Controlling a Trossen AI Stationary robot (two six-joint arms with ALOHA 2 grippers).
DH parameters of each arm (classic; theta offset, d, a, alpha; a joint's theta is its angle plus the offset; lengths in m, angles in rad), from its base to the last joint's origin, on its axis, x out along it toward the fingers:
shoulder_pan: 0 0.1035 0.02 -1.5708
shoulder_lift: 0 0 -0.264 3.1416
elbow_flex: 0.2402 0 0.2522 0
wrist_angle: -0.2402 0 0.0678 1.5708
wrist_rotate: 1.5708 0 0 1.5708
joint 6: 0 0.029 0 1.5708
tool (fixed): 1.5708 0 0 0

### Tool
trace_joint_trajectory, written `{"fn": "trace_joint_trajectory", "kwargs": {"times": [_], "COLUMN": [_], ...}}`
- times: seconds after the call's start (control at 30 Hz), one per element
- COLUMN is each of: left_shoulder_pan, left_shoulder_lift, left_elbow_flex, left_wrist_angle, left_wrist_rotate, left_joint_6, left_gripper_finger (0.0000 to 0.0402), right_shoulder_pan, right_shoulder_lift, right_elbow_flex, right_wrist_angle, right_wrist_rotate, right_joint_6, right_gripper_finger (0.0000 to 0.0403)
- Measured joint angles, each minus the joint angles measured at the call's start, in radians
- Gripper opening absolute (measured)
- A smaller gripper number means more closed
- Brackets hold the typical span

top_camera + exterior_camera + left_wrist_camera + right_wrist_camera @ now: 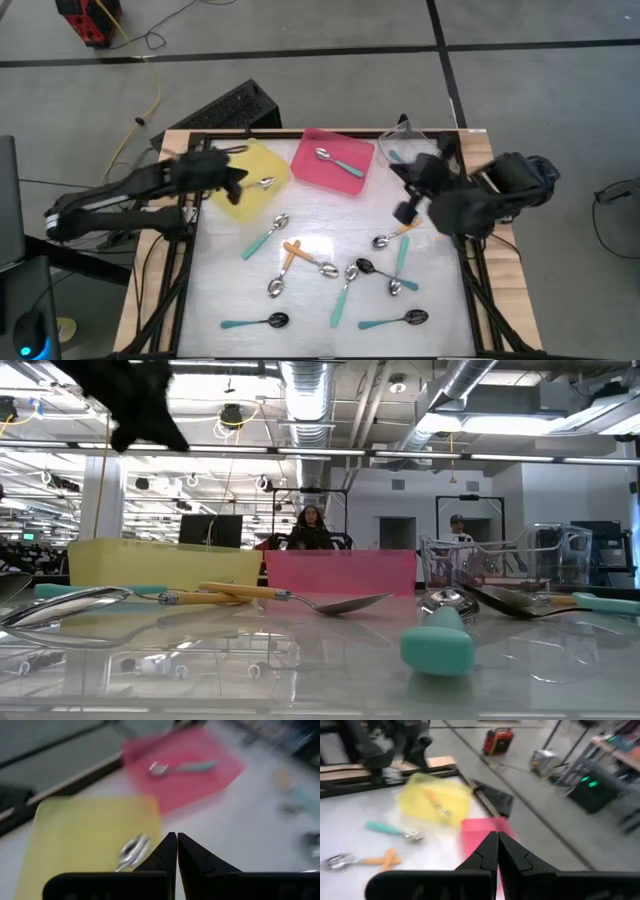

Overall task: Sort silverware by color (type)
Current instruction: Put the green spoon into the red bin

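Observation:
Several spoons with teal or orange handles lie scattered on the white table (230, 300): a teal one (262, 240), an orange one (291, 254), and a teal one with a black bowl (255, 322). One orange-handled spoon (262, 184) lies in the yellow tray (250, 205). A teal spoon (340, 162) lies in the pink tray (312, 170), and another (396, 157) in the clear tray (420, 135). My left gripper (238, 181) (176, 842) hovers shut and empty over the yellow tray's near side. My right gripper (405, 210) (496, 842) is shut and empty, above the table near the clear tray.
The three trays stand in a row along the table's far edge. A cluster of spoons (372, 272) lies below and left of my right gripper. In the low view an orange spoon (270, 596) and a teal handle (437, 640) lie close to the near edge. People (312, 528) sit far behind the table.

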Motion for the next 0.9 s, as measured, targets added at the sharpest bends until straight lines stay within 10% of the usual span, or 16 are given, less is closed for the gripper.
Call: {"fn": "trace_joint_trajectory", "kwargs": {"times": [0.4, 0.9], "left_shoulder_pan": [-0.116, -0.223], "left_shoulder_lift": [-0.429, -0.408], "left_elbow_flex": [0.000, -0.293], "left_wrist_angle": [0.002, 0.402], "left_wrist_rotate": [0.101, 0.356], "left_joint_6": [-0.074, -0.167], "left_gripper_finger": [0.0000, 0.0000], "right_shoulder_pan": [0.204, 0.377], "right_shoulder_lift": [-0.314, -0.249], "right_elbow_flex": [-0.636, -1.069], "right_wrist_angle": [0.034, 0.409], "right_wrist_rotate": [0.078, 0.078], "right_joint_6": [0.528, 0.776], "right_gripper_finger": [0.0030, 0.0041]}}
